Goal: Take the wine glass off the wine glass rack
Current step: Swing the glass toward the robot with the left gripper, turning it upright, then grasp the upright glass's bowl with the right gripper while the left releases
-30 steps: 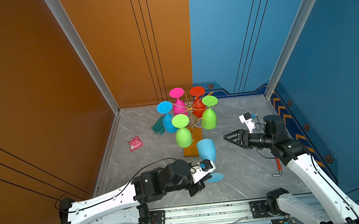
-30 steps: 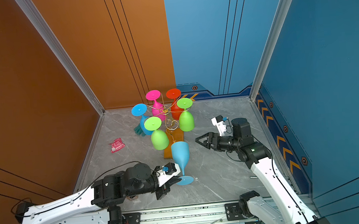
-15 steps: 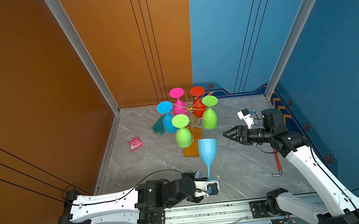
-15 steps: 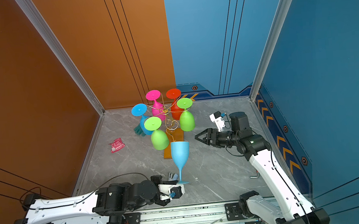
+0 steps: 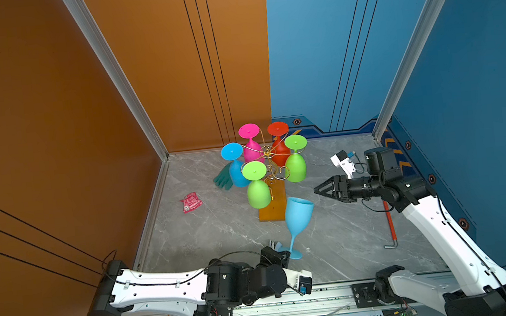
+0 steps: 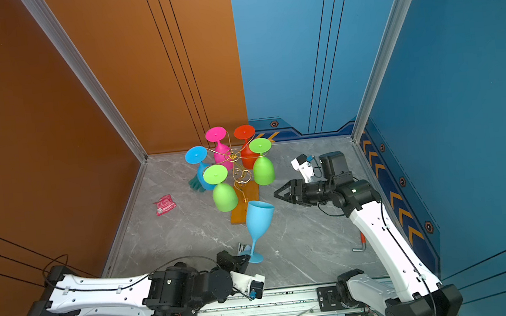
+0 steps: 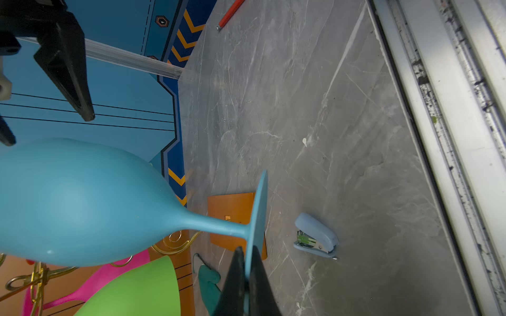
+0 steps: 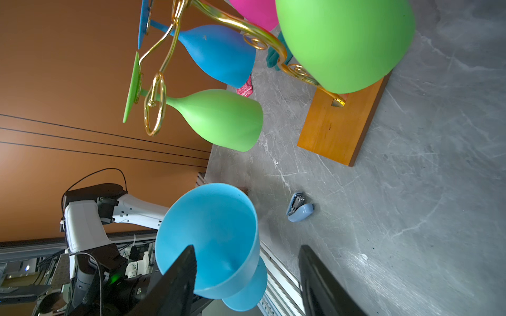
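Your left wrist view shows the left gripper [image 7: 247, 250] clamped on the light-blue wine glass [image 7: 82, 202] at its foot; both top views show that pinch. Your right gripper [image 8: 246, 247] hangs parted, empty.

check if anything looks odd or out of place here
The light blue wine glass is off the wine glass rack, leaning, held by the left gripper pinching the edge of its foot. A stapler, teal glove, red wrapper and hex key lie loose on the table.
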### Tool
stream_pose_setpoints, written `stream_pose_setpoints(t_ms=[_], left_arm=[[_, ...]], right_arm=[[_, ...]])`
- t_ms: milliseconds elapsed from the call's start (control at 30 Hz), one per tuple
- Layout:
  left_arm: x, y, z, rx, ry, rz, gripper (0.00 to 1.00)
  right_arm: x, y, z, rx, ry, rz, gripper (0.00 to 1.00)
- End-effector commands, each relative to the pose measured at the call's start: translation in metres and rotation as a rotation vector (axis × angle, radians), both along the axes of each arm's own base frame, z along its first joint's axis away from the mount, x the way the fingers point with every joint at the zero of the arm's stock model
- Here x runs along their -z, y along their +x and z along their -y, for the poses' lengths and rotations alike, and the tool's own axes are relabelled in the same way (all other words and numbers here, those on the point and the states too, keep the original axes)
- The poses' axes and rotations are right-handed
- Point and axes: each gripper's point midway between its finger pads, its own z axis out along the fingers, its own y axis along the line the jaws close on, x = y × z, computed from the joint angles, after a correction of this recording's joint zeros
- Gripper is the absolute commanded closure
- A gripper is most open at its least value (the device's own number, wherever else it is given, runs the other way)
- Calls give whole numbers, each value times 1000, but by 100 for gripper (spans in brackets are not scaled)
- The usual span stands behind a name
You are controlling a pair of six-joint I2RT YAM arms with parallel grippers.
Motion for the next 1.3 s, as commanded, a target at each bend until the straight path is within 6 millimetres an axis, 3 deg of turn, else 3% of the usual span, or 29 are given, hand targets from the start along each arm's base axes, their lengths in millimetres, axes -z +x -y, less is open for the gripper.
stream_pose_setpoints(t_ms=[0,500,1267], left_arm=[[-1,7,-7,-18,67,111,100],[5,10,-11,-4,164,211,100],[4,23,-22,-49,255,331,100]], right_arm=[[1,-8,-3,-47,-58,8,40],[14,-23,-21,-157,-132,-10,56],[29,-33,-23,-196,-160,-36,93]])
